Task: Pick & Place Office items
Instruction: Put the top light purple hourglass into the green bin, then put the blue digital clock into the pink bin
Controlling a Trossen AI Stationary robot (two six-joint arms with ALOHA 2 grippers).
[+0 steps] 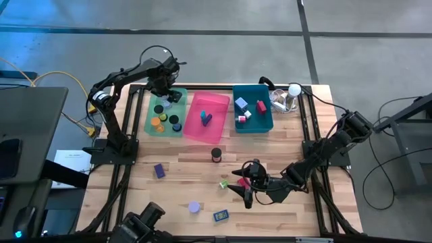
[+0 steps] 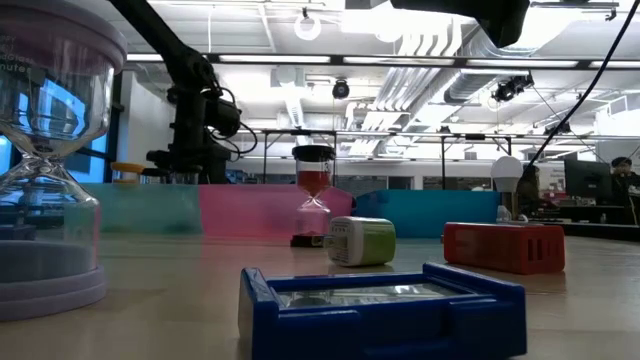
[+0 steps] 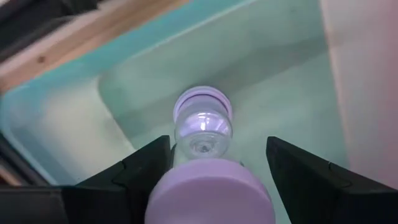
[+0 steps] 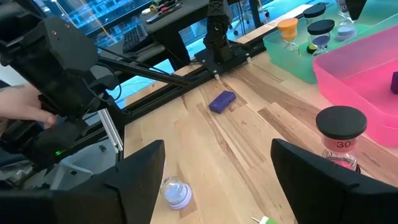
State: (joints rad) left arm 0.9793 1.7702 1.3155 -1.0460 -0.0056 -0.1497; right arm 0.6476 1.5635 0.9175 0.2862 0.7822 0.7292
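Timers fill the green bin [image 1: 150, 123], left fingers [image 3: 149, 163] spread beside a lavender timer [image 3: 202, 127].

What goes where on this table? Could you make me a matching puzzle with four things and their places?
Things:
A. orange-topped sand timer
B. black-topped sand timer
C. pale blue block
D. white ball-topped gadget

Places:
1. standing on the bare table, in front of the pink bin
2. on the table's back corner, outside the bins
3. inside the green bin
4. inside the teal bin

Pairs: A-3, B-1, C-4, D-2
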